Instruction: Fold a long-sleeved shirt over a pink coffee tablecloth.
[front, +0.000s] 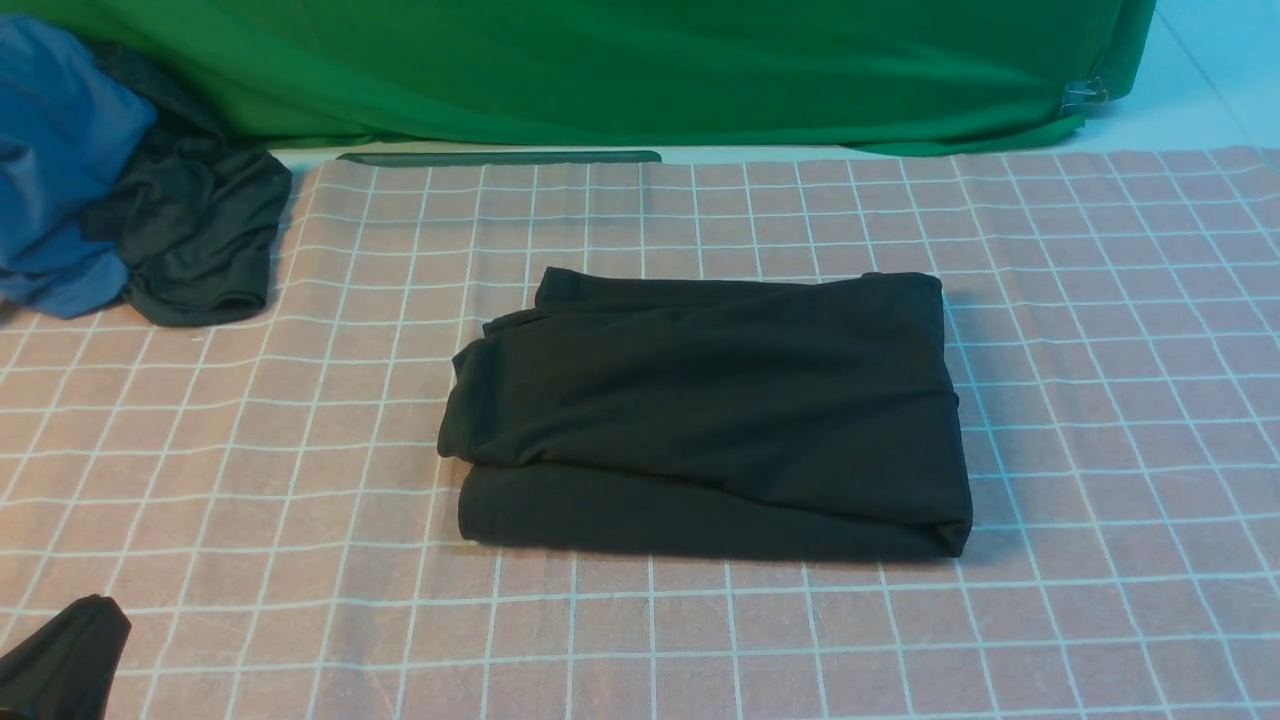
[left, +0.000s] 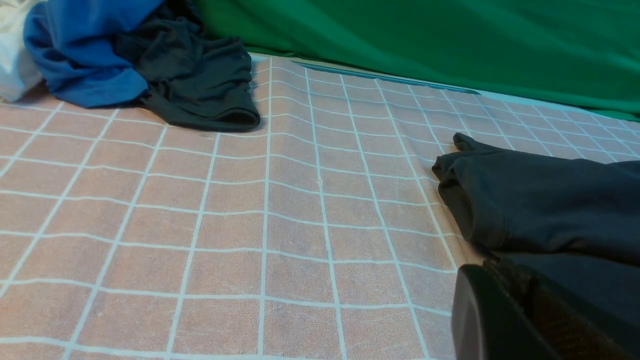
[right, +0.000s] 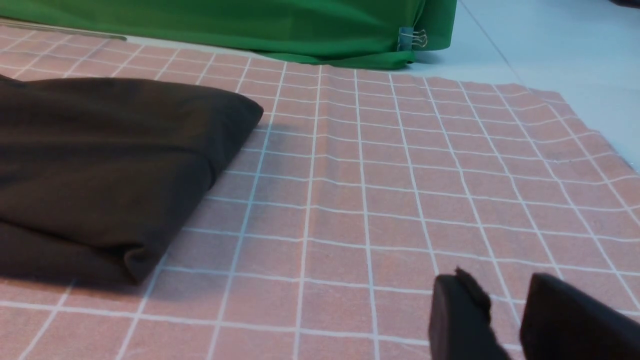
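Observation:
The black long-sleeved shirt (front: 710, 410) lies folded into a thick rectangle in the middle of the pink coffee tablecloth (front: 1100, 350); its logo is hidden. The shirt (left: 545, 205) also fills the side of the left wrist view, and in the right wrist view its folded corner (right: 110, 165) is shown. My left gripper (front: 62, 652) hovers at the near left corner, apart from the shirt. Its fingers (left: 492, 272) are pressed together and hold nothing. My right gripper (right: 500, 290) is out of the front view. It hovers over bare tablecloth (right: 400, 200) beside the shirt, open, with nothing between its fingers.
A blue garment (front: 55, 160) and a smaller dark one (front: 200, 235) are bunched at the far left. A bright green cloth (front: 650, 70) hangs along the back with a metal clip (front: 1085, 95). The tablecloth's right edge (right: 595, 135) meets pale blue tabletop.

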